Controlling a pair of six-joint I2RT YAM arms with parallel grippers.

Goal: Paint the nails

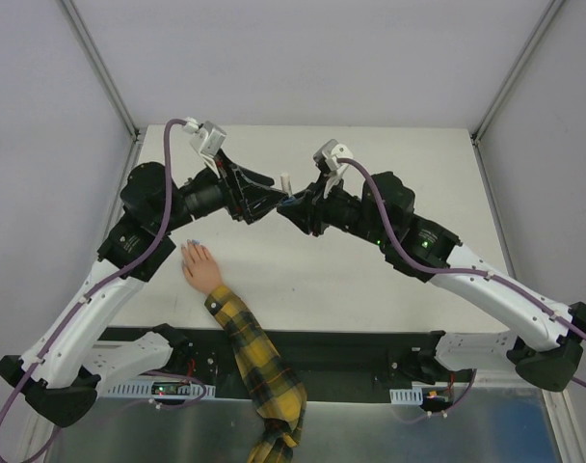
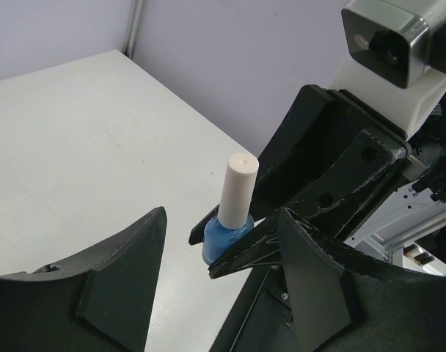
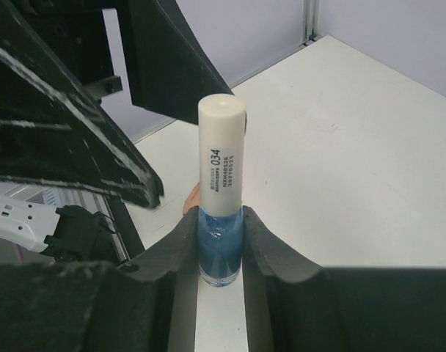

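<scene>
Lying flat on a white table [image 1: 389,183] beside the left arm [image 1: 91,313], a plaid-sleeved hand [image 1: 200,267] sits apart from the grippers beyond it. The right gripper [image 3: 221,220] clamps a nail polish bottle [image 3: 220,251] by its blue glass; the left gripper [image 2: 221,214] gapes around its white cap [image 2: 238,183], untouching. Light, slick, breakable: take the cap's sides. Only the overhead view shows the nails [image 1: 191,244], tiny and hard; the wrist views show the grip.

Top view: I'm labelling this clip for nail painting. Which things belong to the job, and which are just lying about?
Job: polish bottle; right end effector gripping it; left end effector; hand; nails.
Just there: plaid sleeve; table.
</scene>
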